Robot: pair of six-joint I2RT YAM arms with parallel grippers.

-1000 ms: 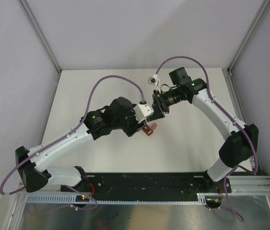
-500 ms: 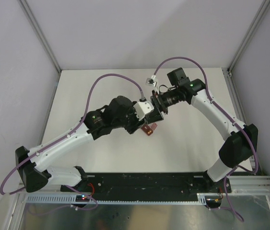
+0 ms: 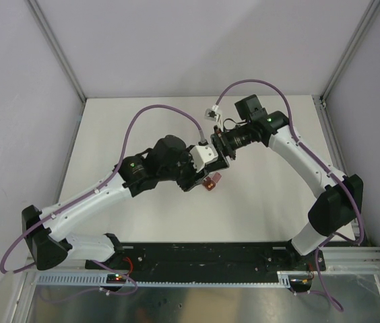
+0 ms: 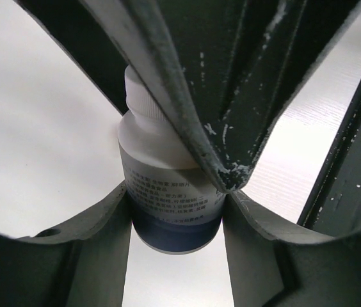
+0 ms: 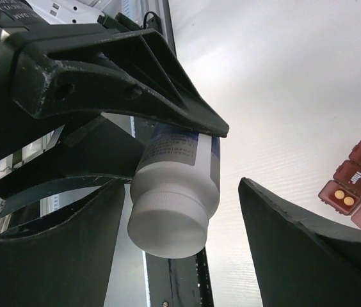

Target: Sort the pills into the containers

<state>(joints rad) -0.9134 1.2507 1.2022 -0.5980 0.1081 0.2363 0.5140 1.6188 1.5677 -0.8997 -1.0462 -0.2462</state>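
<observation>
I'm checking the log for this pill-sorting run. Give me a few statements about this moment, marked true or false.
1. The left gripper grips the white bottle. True.
2. The bottle's cap has been removed. False: the cap is on the bottle.
3. The right gripper is clamped on the cap. False: it is open, with a clear gap on one side of the cap.
4. One compartment of the pill box is open, with two pills in it. True.

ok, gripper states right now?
left gripper: shut on the bottle.
right gripper: open, its fingers either side of the bottle's cap.
</observation>
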